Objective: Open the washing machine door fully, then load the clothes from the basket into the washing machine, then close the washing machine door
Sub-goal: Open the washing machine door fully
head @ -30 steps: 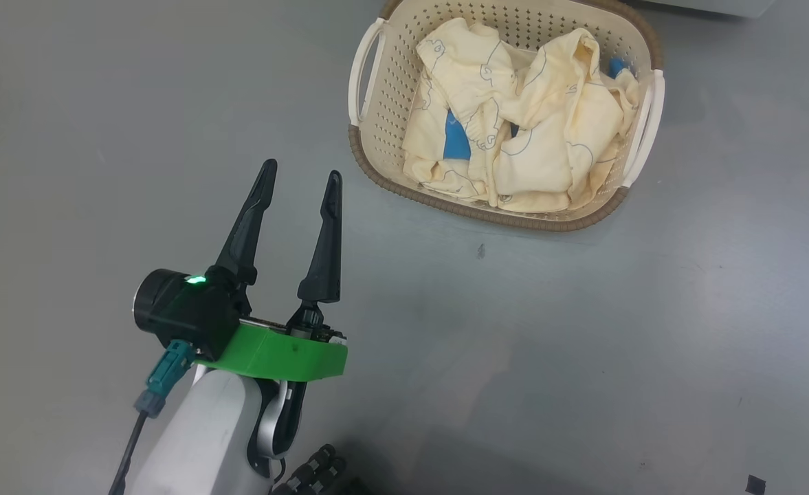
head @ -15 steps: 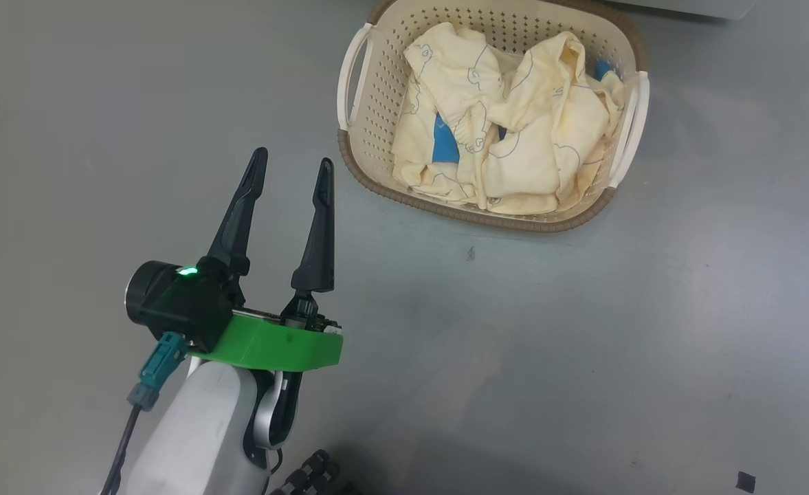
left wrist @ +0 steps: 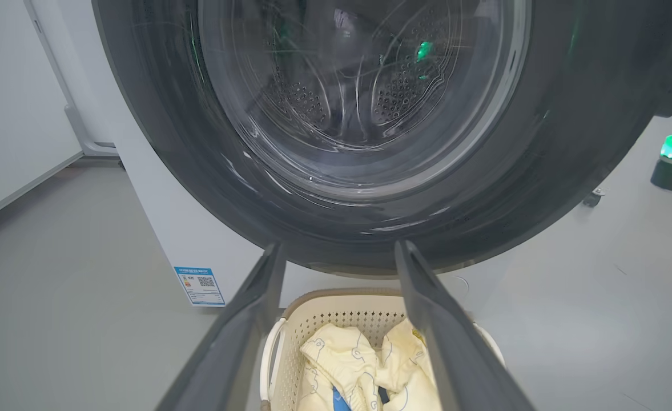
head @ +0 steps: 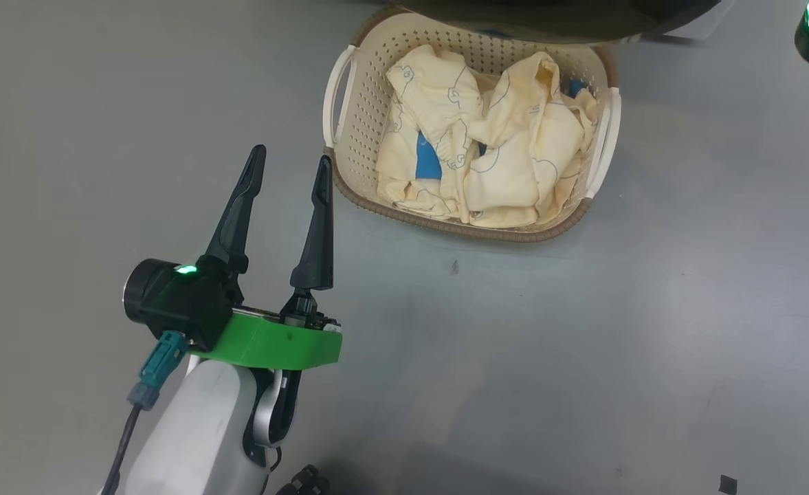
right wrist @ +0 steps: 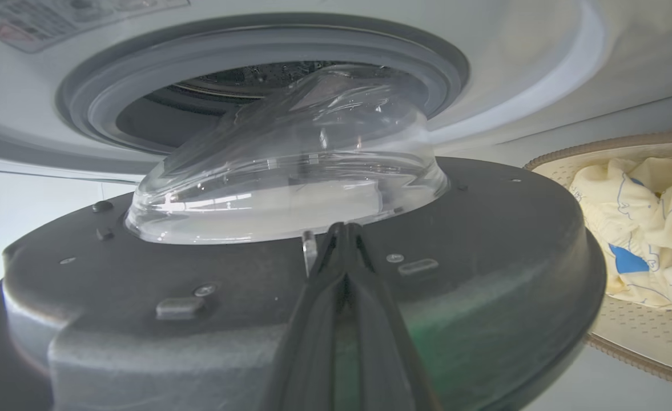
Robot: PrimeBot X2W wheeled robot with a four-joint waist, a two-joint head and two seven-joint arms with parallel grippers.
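Noting the left gripper (head: pixel 291 161) first: fingers spread as wide as they go, nothing between them. It hovers over the bare grey floor (head: pixel 583 344) with one tip just beside the near left corner of the basket (head: pixel 459 227), apart from it as far as the head view shows. Green collar (head: pixel 267 347) and pale forearm (head: pixel 198 433) sit behind it.

Right gripper (right wrist: pixel 344 228): fingers pressed together, nothing pinched between them. Tips lie over the inner face of the washing machine door (right wrist: pixel 484 240), at the foot of its clear glass bowl (right wrist: pixel 290 171) and beside a small clear tab (right wrist: pixel 309 251). Contact with the door surface: cannot tell.

Door: partly swung out from the washing machine (left wrist: pixel 170 228). Right wrist view shows the grey gasket (right wrist: pixel 256 51) and a slice of the perforated drum (right wrist: pixel 216 80) behind the bowl. Left wrist view faces the door's outer side, glossy black rim around the glass, drum holes visible through it.

Basket: stands on the floor right in front of the washer, its far edge under the door's lower rim. Blue label (left wrist: pixel 200 285) on the machine's lower corner.

Load: the clothes (head: pixel 486 151) lie in the basket, a crumpled pale yellow heap with blue line prints. A blue cloth piece (head: pixel 426 158) shows between folds toward the basket's left side.
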